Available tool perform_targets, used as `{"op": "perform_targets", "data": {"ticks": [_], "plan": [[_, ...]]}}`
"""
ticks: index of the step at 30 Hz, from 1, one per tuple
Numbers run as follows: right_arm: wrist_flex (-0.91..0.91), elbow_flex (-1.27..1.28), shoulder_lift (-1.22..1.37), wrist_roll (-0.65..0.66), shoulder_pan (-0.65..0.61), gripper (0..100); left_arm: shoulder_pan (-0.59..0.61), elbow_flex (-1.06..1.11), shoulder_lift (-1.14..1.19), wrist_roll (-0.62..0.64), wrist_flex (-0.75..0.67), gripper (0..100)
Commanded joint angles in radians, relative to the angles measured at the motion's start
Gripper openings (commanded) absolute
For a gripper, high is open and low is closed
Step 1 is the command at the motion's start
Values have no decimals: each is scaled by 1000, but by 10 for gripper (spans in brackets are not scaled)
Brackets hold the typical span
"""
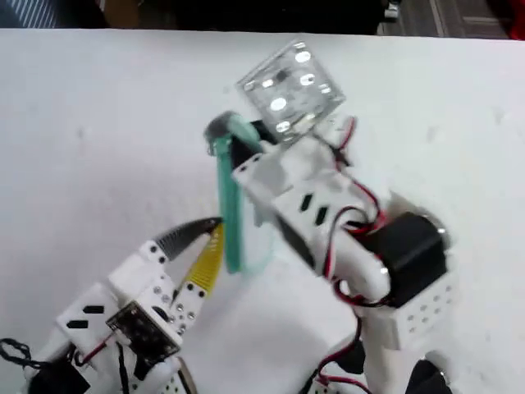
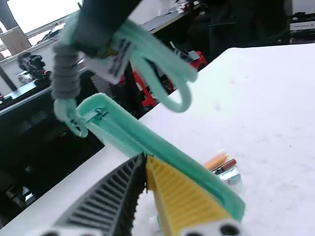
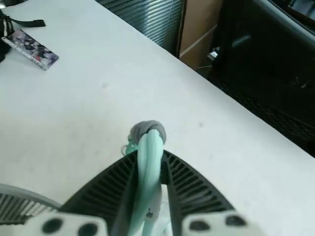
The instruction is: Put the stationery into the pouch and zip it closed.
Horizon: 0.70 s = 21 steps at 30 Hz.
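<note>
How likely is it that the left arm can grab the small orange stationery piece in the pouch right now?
Probably not: the left tool looks shut on the mint-green zip pouch, which also holds the small orange stationery piece.

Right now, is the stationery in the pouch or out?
In: the stationery lies inside the pouch.

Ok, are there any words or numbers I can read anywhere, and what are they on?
No text here can be read.
White tag on the pouch: dark print, too blurred to read.
Card lying on the table: a picture with some print, too small to read.
</note>
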<state>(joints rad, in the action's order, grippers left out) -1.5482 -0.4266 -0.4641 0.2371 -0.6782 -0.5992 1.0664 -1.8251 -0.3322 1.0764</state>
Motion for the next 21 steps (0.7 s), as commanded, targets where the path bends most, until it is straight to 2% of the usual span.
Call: {"op": "perform_targets", "data": {"ticks": [1, 4, 6, 11, 13, 21], "plan": [[12, -35, -10, 9, -90, 17, -120, -32, 8, 8, -57, 27], [-28, -35, -38, 11, -97, 17, -122, 5, 27, 5, -57, 27], [-68, -35, -76, 11, -101, 17, -79, 38, 31, 5, -61, 27], [-127, -35, -217, 12, -97, 17, 151, 120, 31, 11, -181, 27], [-128, -26, -257, 12, -97, 17, 205, 129, 31, 11, -203, 27], [-128, -25, -266, 12, -42, 17, 216, 126, 30, 8, -84, 27]]}}
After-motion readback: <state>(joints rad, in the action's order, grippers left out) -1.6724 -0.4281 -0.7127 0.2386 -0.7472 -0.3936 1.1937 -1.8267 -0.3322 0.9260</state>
